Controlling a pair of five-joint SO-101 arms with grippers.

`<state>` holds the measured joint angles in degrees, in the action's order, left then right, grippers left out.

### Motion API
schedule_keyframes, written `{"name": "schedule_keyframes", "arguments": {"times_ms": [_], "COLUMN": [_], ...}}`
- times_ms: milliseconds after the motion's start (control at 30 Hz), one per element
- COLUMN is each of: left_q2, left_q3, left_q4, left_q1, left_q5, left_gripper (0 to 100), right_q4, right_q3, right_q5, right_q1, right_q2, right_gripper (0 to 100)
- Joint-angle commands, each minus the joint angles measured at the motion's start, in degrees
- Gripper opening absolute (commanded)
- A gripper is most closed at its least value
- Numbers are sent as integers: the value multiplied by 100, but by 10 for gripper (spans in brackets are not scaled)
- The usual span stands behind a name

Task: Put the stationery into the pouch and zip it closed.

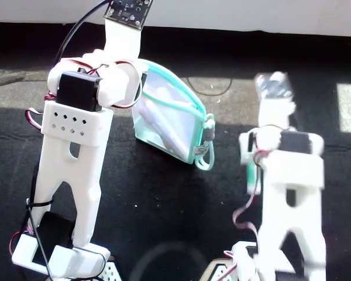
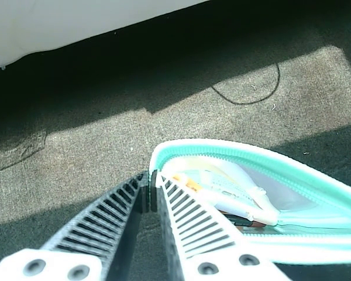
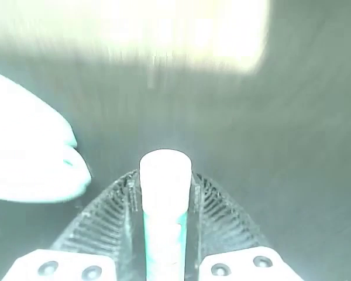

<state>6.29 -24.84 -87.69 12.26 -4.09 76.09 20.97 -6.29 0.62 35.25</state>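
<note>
Left gripper (image 2: 150, 190) is pinched shut on the end of the mint pouch (image 2: 240, 151) rim. The pouch lies unzipped on the table (image 1: 164, 222) between the arms, with stationery (image 2: 222, 184) inside. Right gripper (image 3: 165, 187) is clamped on a white pen (image 3: 165, 167) near the pouch.

A fixed camera looks down from above and behind the white plastic left arm (image 1: 73, 146) and right arm (image 1: 289, 170), facing across the dark grey felt-covered table (image 1: 164, 222) toward a white wall (image 1: 251, 12). The left wrist camera sights along its black ribbed left gripper (image 2: 150, 190), pinched on a clear, mint-edged zip pouch (image 2: 292, 193), very near. Both views share that pouch and a thin dark cable loop (image 2: 245, 103). The right wrist camera sights along the right gripper (image 3: 164, 175), clamped on a white cylindrical stick (image 3: 164, 216), close over the table.
</note>
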Motion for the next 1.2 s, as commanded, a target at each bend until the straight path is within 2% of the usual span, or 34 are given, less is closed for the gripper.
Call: {"name": "schedule_keyframes", "arguments": {"times_ms": [0, 167, 300, 767, 1100, 1167], "left_q2": [330, 330, 330, 330, 330, 330], "left_q3": [136, 136, 136, 136, 136, 136], "left_q4": [-220, -229, -237, -229, -220, -220], "left_q1": [207, 207, 207, 198, 180, 180], "left_q5": [0, 0, 0, 0, 0, 0], "left_gripper": [11, 11, 11, 11, 11, 11], "right_q4": [-233, -1411, -2255, -2976, -3011, -2993], "right_q3": [-1455, -2343, -2316, -2316, -1508, -1411], "right_q5": [440, 1125, 1187, 1196, 1196, 1196], "right_q1": [488, 1745, 2440, 3064, 3073, 3064], "right_q2": [734, 725, 549, -734, -1015, -936], "right_gripper": [6, 6, 6, 6, 10, 39]}}
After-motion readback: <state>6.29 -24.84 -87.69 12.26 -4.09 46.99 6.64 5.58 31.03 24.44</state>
